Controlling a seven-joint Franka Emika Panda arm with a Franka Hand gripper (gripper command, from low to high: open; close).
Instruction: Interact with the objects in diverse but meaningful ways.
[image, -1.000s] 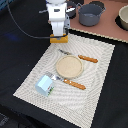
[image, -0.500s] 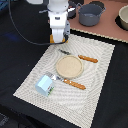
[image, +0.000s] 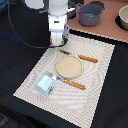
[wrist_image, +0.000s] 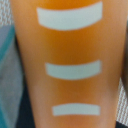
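The woven placemat (image: 95, 95) is left as it was a second ago, and nothing lying on it has been shifted. Over its far edge the white arm (image: 56, 15) has been brought a little lower and nearer the mat. That is the only change to be made out. The grey pot (image: 92, 14) on the brown board behind is not involved. The round tan disc (image: 69, 66) is seen mid-mat, with the pale blue carton-shaped block (image: 45, 84) well apart from the gripper (image: 59, 42), toward the exterior view's left. Two pieces of wooden-handled cutlery (image: 88, 59) flank the disc. The wrist view is filled by the yellow-orange scored bread loaf (wrist_image: 70, 60), so it is judged to be directly under or within the pincer. Whether the pincer is closed on it cannot be told. A set-down or a grasp at the mat edge is judged likely
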